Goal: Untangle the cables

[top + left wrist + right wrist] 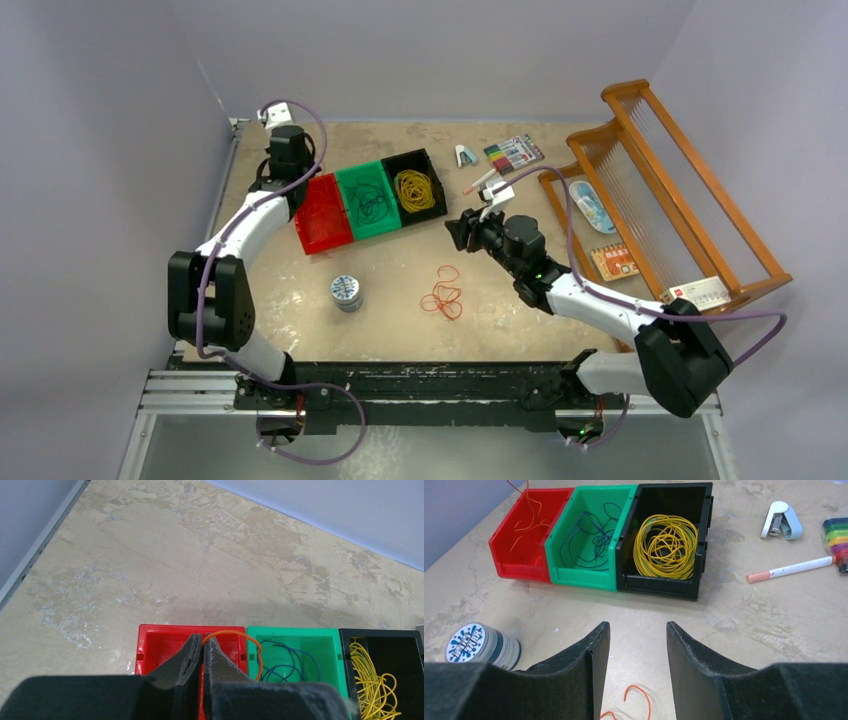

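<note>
My left gripper [204, 641] is shut on one orange-red cable [239, 636], which loops out to the right over the red bin [150, 630] and the edge of the green bin [295, 632]. In the top view the left gripper [303, 192] hangs over the red bin [322, 235]. The red bin holds orange strands [526, 522], the green bin dark blue cables [594, 540] and the black bin a yellow bundle [666, 545]. A loose orange-red tangle [443, 295] lies on the table. My right gripper [638, 627] is open and empty just beyond that tangle [639, 700].
A small round tin [346, 292] stands left of the tangle. A loose marker [482, 181], a stapler [466, 155] and a marker pack [515, 153] lie at the back right. A wooden rack [660, 180] with small items fills the right side.
</note>
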Controlling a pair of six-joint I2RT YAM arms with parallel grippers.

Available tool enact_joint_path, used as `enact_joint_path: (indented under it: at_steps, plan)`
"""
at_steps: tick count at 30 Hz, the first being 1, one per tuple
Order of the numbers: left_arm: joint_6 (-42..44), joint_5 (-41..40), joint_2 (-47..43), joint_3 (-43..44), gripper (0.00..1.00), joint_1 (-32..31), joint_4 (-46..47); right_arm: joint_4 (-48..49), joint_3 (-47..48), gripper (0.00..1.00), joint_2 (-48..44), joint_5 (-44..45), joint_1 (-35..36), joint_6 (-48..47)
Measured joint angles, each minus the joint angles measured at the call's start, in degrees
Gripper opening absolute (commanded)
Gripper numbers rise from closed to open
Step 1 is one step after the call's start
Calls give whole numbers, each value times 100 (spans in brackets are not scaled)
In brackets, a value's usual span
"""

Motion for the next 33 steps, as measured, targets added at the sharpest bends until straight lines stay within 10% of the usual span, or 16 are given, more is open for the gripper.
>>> enact_joint_path:
  at_steps: [33]
  plan:
    - [-551, -127, 387, -1189, 0, -116, 358, -420, -90, 49, -409, -39, 0, 48]
